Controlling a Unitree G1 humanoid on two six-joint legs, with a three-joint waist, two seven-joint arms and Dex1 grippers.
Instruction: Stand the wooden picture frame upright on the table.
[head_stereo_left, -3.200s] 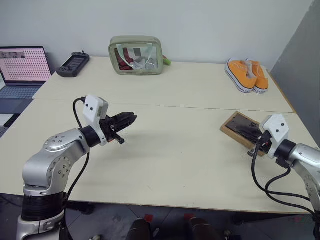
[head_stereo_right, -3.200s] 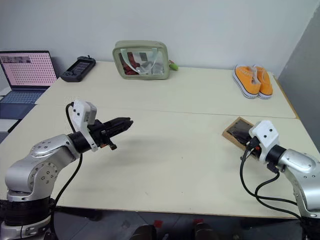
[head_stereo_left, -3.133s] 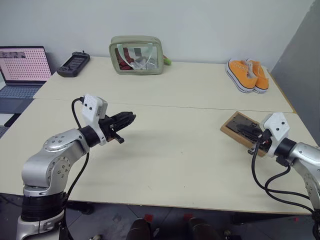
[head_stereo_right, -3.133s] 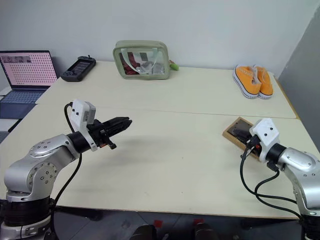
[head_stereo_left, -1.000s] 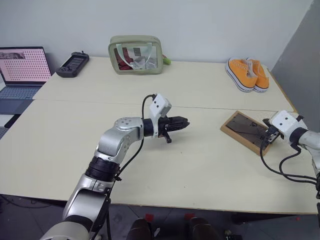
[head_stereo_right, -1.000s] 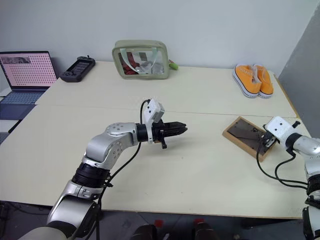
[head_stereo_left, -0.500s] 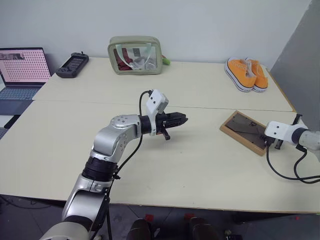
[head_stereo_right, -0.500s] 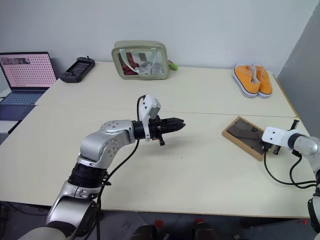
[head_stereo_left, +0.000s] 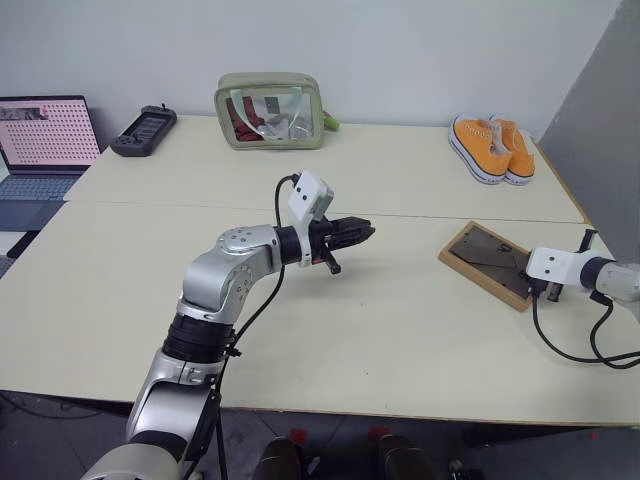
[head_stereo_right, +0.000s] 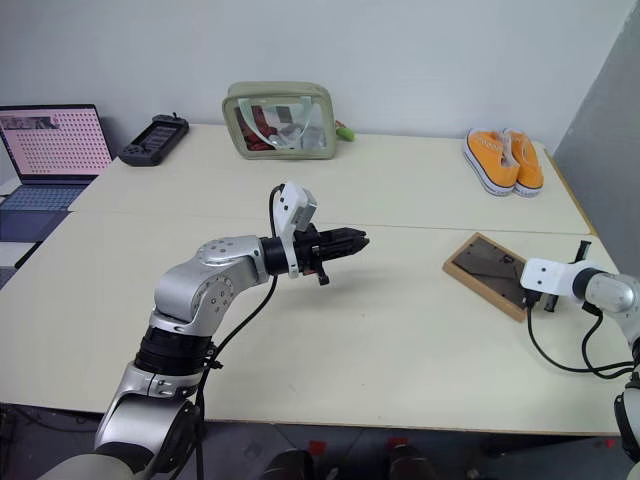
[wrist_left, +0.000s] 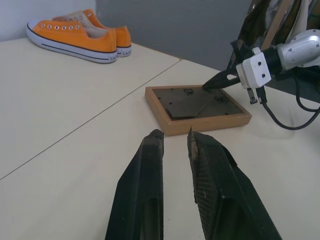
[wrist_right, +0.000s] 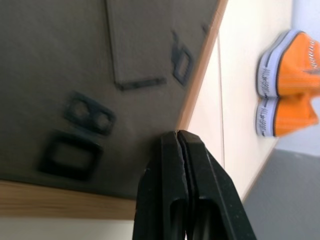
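Note:
The wooden picture frame (head_stereo_left: 487, 262) lies flat on the table (head_stereo_left: 380, 340) at the right, its dark grey back panel and folded prop leg facing up. My right gripper (wrist_right: 176, 135) is shut, its tips resting over the dark panel close to the frame's wooden rim. In the left wrist view the right gripper (wrist_left: 207, 86) touches the frame's far side. Near the table's middle, my left gripper (head_stereo_left: 366, 232) hovers level and slightly open, holding nothing. It points at the frame (wrist_left: 197, 106) from a good distance.
A green see-through pouch (head_stereo_left: 272, 110), a handheld console (head_stereo_left: 145, 128) and a laptop (head_stereo_left: 45, 140) stand at the back left. Orange shoes (head_stereo_left: 492, 148) sit at the back right. A grey panel (head_stereo_left: 600, 130) rises beside the table's right edge.
The left arm swung from the left side to the table's middle, then held almost still. The right gripper drew back from over the frame to its right rim and rolled. The frame stayed flat.

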